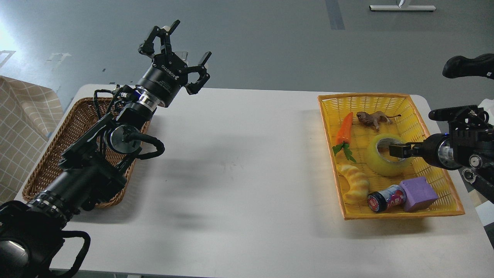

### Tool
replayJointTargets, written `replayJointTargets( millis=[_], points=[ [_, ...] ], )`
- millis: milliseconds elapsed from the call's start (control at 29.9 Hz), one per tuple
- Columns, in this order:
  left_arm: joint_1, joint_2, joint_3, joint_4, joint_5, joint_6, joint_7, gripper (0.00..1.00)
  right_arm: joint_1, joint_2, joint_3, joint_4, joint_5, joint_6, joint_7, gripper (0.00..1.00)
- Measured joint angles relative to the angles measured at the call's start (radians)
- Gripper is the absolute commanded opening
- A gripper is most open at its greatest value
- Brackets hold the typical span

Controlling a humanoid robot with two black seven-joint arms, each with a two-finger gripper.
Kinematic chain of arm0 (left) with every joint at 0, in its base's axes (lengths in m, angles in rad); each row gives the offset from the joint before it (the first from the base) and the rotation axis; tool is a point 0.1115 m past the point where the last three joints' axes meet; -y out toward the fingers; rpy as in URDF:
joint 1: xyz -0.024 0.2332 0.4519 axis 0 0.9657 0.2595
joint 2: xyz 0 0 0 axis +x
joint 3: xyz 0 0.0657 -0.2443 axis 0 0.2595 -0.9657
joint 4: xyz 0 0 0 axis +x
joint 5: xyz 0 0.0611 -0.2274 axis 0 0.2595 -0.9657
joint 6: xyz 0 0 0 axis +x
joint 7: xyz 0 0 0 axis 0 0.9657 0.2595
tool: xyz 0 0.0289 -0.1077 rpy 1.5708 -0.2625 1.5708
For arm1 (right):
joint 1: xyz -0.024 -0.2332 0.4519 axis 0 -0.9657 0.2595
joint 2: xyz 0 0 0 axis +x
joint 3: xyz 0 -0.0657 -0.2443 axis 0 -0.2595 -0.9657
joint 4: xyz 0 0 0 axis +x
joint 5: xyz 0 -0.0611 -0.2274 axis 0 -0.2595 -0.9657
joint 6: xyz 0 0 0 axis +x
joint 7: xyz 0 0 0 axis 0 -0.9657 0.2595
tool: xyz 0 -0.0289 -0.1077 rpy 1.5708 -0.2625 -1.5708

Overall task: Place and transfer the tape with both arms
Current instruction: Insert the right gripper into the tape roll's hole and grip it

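Note:
The tape (380, 162), a wide translucent yellow roll with a grey-white core, lies flat in the yellow basket (444, 185) at the right. My right gripper (414, 132) comes in from the right with its fingers spread. One fingertip (397, 150) sits over the roll's core at its right rim, and the other finger is hidden from view. The tape lies still, not lifted. My left gripper (175, 50) is open and empty, held high above the table's far left, beside the brown wicker basket (42, 170).
The yellow basket also holds a toy carrot (343, 129), a toy lion (372, 119), a pale ridged bread toy (355, 181), a small jar (386, 198) and a purple block (418, 194). A checked cloth (19, 139) lies at the far left.

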Motion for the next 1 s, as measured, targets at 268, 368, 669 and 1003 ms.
replayJointTargets(
  millis=[268, 368, 669, 1003],
  points=[
    [0.001, 0.000, 0.000, 0.003, -0.001, 0.000, 0.000, 0.98, 0.000, 0.019, 0.000, -0.036, 0.000, 0.000, 0.000, 0.63],
    [0.001, 0.000, 0.000, 0.003, -0.001, 0.000, 0.000, 0.98, 0.000, 0.029, 0.000, -0.046, 0.000, 0.000, 0.000, 0.56],
    [0.002, 0.004, 0.000, 0.005, -0.001, 0.000, 0.000, 0.98, 0.000, 0.066, -0.001, -0.075, 0.001, 0.000, 0.001, 0.47],
    [0.001, 0.017, -0.002, 0.003, -0.001, 0.000, 0.000, 0.98, 0.010, 0.080, -0.039, -0.096, 0.004, 0.000, 0.003, 0.11]
  ],
)
